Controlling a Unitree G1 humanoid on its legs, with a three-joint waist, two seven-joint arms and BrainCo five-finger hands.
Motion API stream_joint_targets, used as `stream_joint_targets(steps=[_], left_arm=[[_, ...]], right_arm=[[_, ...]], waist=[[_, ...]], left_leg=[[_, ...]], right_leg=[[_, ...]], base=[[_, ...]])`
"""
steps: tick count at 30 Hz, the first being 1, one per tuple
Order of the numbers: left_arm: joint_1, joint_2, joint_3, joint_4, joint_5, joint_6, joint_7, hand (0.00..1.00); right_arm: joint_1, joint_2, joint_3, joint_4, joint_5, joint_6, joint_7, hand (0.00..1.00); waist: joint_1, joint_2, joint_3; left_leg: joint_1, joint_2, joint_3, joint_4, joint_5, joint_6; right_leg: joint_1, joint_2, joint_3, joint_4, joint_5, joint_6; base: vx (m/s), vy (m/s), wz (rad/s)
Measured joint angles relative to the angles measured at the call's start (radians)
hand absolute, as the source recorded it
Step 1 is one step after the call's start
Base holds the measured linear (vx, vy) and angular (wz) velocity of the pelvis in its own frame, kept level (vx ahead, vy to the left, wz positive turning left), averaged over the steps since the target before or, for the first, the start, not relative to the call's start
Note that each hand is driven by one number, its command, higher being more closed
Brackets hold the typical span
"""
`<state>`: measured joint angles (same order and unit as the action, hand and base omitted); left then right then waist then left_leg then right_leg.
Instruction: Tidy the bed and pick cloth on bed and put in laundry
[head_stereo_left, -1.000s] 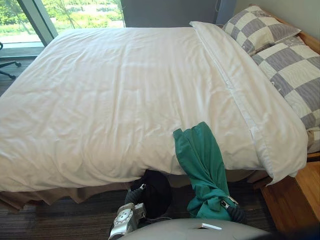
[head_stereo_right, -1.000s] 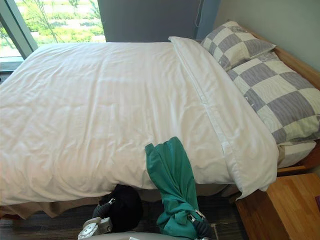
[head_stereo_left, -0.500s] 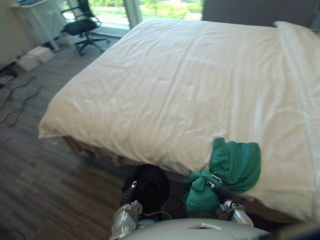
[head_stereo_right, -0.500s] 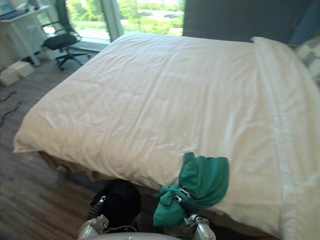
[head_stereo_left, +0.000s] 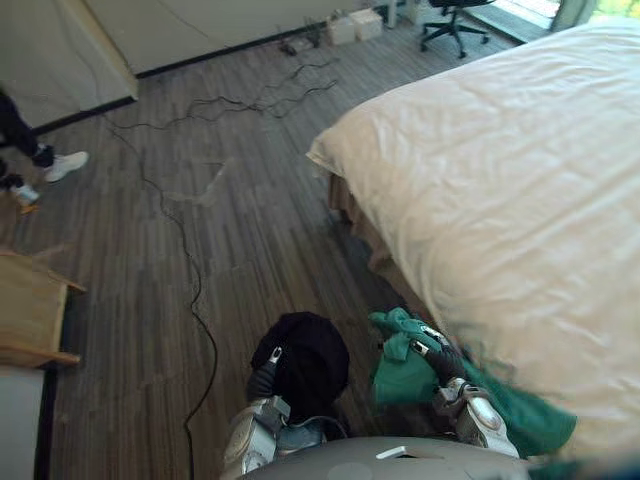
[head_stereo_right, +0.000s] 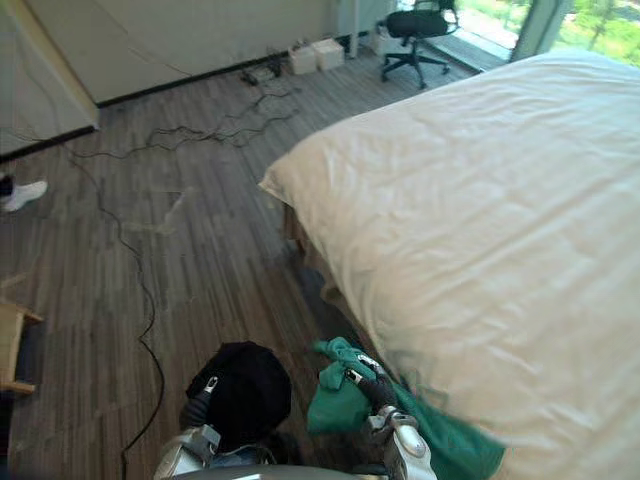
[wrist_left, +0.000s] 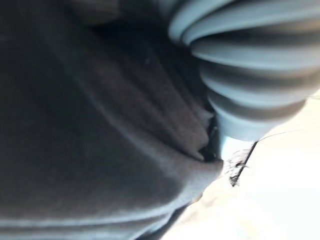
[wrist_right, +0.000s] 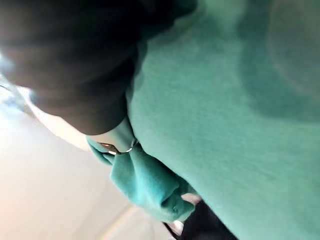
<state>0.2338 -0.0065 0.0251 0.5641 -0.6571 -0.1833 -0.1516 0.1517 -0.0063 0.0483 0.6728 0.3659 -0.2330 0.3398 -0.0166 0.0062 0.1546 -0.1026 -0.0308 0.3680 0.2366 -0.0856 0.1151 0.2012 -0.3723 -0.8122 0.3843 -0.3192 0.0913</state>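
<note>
Right hand (head_stereo_left: 438, 355) low in the near centre, just off the bed's (head_stereo_left: 500, 180) near-left edge, over the wood floor (head_stereo_left: 200, 230). You see the green cloth (head_stereo_left: 400, 375) bunched round it. In the right wrist view a silver finger (wrist_right: 118, 142) curls into the fabric, so the hand is clenched on it.

Cloth is plain teal, soft and creased, knotted into a lump at the hand. A loose tail trails to the near right along the white duvet's edge. You cannot tell whether that tail rests on the bed.

Left hand (wrist_left: 245, 65) sits just left of the right one, buried in a black cloth (head_stereo_left: 305, 355) that is rounded and has a silver fingertip showing against it. It is clenched on the cloth.
</note>
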Motion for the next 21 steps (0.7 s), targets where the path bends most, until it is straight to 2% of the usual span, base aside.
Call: stream_joint_targets(steps=[2,3,4,6,7,8,9,10,11,12,13,14,17,19,21], left_arm=[[-0.009,0.013,-0.022,0.001,0.000,0.007,0.008,1.00],[-0.003,0.019,-0.025,0.003,0.001,0.009,0.009,1.00],[0.006,0.030,-0.025,0.005,0.002,0.008,0.010,1.00],[0.017,0.031,-0.039,0.012,0.004,0.008,0.015,1.00],[0.026,0.024,-0.054,0.012,0.006,0.006,0.024,1.00],[0.026,0.024,-0.065,0.014,0.007,0.007,0.028,1.00],[0.023,0.026,-0.086,0.015,0.013,0.007,0.029,1.00],[0.012,0.040,-0.104,0.017,0.014,0.005,0.028,1.00],[0.004,0.051,-0.109,0.017,0.014,0.005,0.027,1.00],[0.005,0.066,-0.117,0.018,0.014,0.003,0.027,1.00],[0.010,0.081,-0.118,0.019,0.012,0.003,0.027,1.00],[0.012,0.087,-0.123,0.024,0.011,0.004,0.027,1.00],[0.024,0.067,-0.146,0.041,0.014,0.005,0.023,1.00],[0.026,0.066,-0.148,0.041,0.014,0.005,0.016,1.00],[0.026,0.070,-0.147,0.042,0.014,0.005,0.001,1.00]], right_arm=[[0.003,0.003,0.007,0.000,-0.022,0.008,-0.004,1.00],[0.009,0.003,0.018,0.000,-0.040,0.008,-0.011,1.00],[0.011,0.002,0.032,0.000,-0.044,0.005,-0.012,1.00],[0.025,0.000,0.038,-0.006,-0.049,-0.006,-0.011,1.00],[0.036,-0.012,0.037,-0.024,-0.063,-0.019,-0.010,1.00],[0.042,-0.013,0.034,-0.030,-0.070,-0.025,-0.010,1.00],[0.059,-0.012,0.036,-0.034,-0.078,-0.047,-0.011,1.00],[0.071,-0.014,0.038,-0.057,-0.080,-0.075,-0.013,1.00],[0.081,-0.010,0.038,-0.060,-0.079,-0.089,-0.016,1.00],[0.084,-0.007,0.054,-0.058,-0.079,-0.104,-0.017,1.00],[0.087,-0.008,0.060,-0.058,-0.078,-0.108,-0.015,1.00],[0.084,-0.008,0.060,-0.056,-0.076,-0.110,-0.017,1.00],[0.096,-0.043,0.056,-0.043,-0.053,-0.110,-0.023,1.00],[0.110,-0.046,0.055,-0.039,-0.051,-0.111,-0.022,1.00],[0.110,-0.044,0.056,-0.037,-0.033,-0.110,-0.017,1.00]], waist=[[0.001,0.017,0.011],[0.007,0.019,0.012],[0.007,0.018,0.015],[0.000,0.021,0.019],[0.000,0.050,0.027],[-0.013,0.056,0.032],[-0.046,0.059,0.041],[-0.048,0.067,0.049],[-0.047,0.057,0.057],[-0.039,0.020,0.059],[-0.025,0.000,0.054],[-0.021,-0.022,0.059],[-0.022,0.022,0.081],[-0.022,0.033,0.074],[-0.020,0.033,0.068]], left_leg=[[0.039,-0.012,-0.048,-0.081,0.050,0.007],[0.071,-0.016,-0.064,-0.113,0.069,0.004],[0.099,-0.031,-0.086,-0.147,0.092,0.001],[0.141,-0.041,-0.120,-0.233,0.126,-0.008],[0.159,-0.041,-0.181,-0.286,0.114,-0.018],[0.159,-0.044,-0.211,-0.299,0.112,-0.018],[0.154,-0.044,-0.275,-0.304,0.121,-0.021],[0.152,-0.040,-0.314,-0.310,0.136,-0.030],[0.149,-0.042,-0.329,-0.315,0.140,-0.035],[0.144,-0.054,-0.339,-0.332,0.158,-0.040],[0.130,-0.072,-0.352,-0.338,0.175,-0.046],[0.118,-0.086,-0.356,-0.339,0.191,-0.055],[0.120,-0.076,-0.379,-0.339,0.210,-0.059],[0.121,-0.073,-0.379,-0.339,0.210,-0.059],[0.121,-0.072,-0.377,-0.339,0.210,-0.060]], right_leg=[[0.020,0.062,-0.001,-0.077,0.017,0.018],[0.039,0.091,0.001,-0.128,0.042,0.004],[0.049,0.102,-0.001,-0.156,0.082,-0.004],[0.055,0.103,0.006,-0.131,0.094,-0.009],[0.038,0.104,0.040,-0.050,0.083,-0.067],[0.021,0.098,0.083,0.004,0.080,-0.102],[-0.031,0.106,0.221,0.107,0.094,-0.140],[-0.055,0.158,0.377,0.097,0.062,-0.118],[-0.053,0.185,0.446,0.056,0.050,-0.106],[-0.051,0.216,0.536,-0.032,0.031,-0.101],[-0.039,0.217,0.569,-0.081,-0.002,-0.099],[-0.018,0.213,0.587,-0.139,-0.030,-0.053],[0.009,0.230,0.553,-0.165,-0.025,-0.052],[0.018,0.235,0.553,-0.175,-0.026,-0.051],[0.020,0.240,0.558,-0.179,-0.026,-0.049]], base=[[0.01,0.030,0.79],[-0.06,-0.022,0.57],[-0.08,-0.032,0.54],[-0.11,-0.037,0.45],[-0.13,-0.020,0.56],[-0.13,0.007,1.24],[-0.09,0.032,1.50],[-0.07,0.021,1.42],[-0.06,-0.020,0.99],[-0.08,-0.075,0.73],[-0.08,-0.111,0.68],[-0.06,-0.095,0.47],[-0.08,-0.052,0.34],[-0.01,-0.051,0.16],[0.03,-0.069,-0.04]])
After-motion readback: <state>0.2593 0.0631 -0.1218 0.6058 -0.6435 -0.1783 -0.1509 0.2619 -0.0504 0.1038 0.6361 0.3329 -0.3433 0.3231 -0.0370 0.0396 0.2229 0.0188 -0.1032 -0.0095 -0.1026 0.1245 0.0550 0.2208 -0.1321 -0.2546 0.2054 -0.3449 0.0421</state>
